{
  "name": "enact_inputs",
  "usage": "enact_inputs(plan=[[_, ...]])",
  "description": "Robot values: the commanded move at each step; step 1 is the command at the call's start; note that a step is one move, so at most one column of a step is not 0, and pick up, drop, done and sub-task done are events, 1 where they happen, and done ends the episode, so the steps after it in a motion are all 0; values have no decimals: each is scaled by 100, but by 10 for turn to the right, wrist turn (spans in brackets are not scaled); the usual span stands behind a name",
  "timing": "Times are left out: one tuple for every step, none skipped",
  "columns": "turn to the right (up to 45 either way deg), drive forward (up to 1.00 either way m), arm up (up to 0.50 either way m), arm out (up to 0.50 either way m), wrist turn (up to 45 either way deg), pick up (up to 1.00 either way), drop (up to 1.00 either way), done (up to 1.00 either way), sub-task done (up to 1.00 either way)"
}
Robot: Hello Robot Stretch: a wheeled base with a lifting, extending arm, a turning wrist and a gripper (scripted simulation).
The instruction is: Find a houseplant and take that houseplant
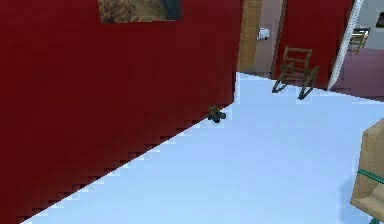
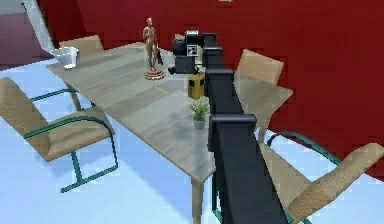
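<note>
A small houseplant (image 2: pixel 200 109), green leaves in a pale pot, stands on the long wooden table (image 2: pixel 130 90) right beside the dark arm bar (image 2: pixel 235 140). The arm reaches out over the table. Its gripper (image 2: pixel 172 69) sits at the far end, left of the two white squares, beyond the plant. A yellow boxy thing (image 2: pixel 197 84) lies between plant and gripper. I cannot tell whether the gripper holds anything, because the tabletop and things on it lie behind it.
A brown statue (image 2: pixel 151 42) and a white container (image 2: pixel 67 55) stand on the table. Tan chairs with green frames (image 2: pixel 55 125) (image 2: pixel 330 180) (image 2: pixel 258 70) surround it. Ahead: red wall (image 1: pixel 100 90), a rocking chair (image 1: pixel 297 70), a small dark thing (image 1: pixel 216 113) on the pale floor.
</note>
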Motion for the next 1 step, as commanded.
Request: enact_inputs(plan=[[0,0,0,0,210,0,0,0,0]])
